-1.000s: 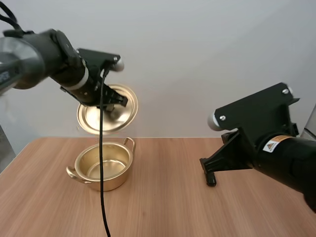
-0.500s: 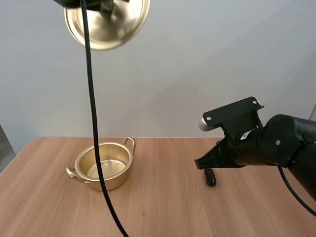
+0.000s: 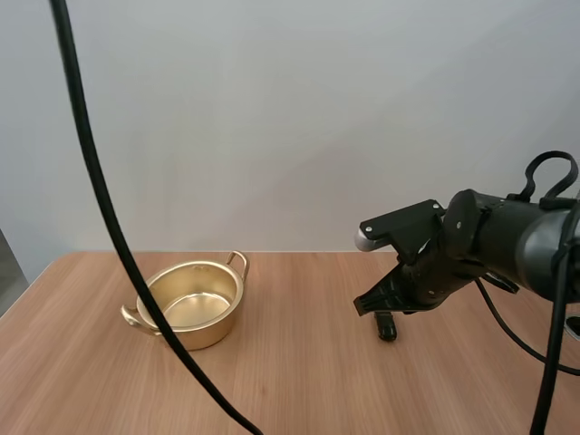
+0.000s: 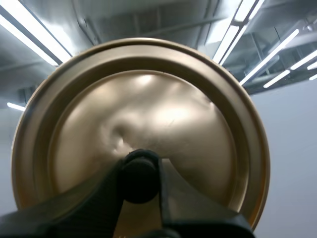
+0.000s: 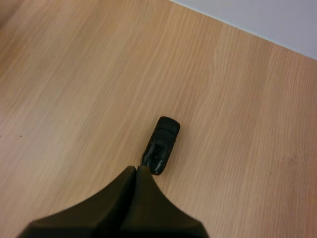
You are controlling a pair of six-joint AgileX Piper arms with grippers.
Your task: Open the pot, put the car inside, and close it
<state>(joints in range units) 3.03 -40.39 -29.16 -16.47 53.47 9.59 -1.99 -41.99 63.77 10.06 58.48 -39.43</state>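
The gold pot [image 3: 188, 304] stands open on the left of the table, with nothing inside. Its gold lid [image 4: 148, 114] is held up in the air, and my left gripper [image 4: 140, 179] is shut on the lid's black knob [image 4: 140, 173]. A small black toy car [image 3: 387, 326] lies on the wood right of centre. My right gripper [image 3: 361, 307] hangs just above and to the left of the car, its fingers pressed together as one wedge. In the right wrist view the car [image 5: 161, 145] lies just beyond the tip of that gripper [image 5: 136, 169], not touching it.
The wooden table [image 3: 290, 390] is bare between the pot and the car, and along the front. Its far edge [image 3: 299, 253] meets a plain wall just behind the pot.
My left arm has lifted the lid up and out of the high view. My right arm has reached forward and down, so its gripper hangs close over the car.
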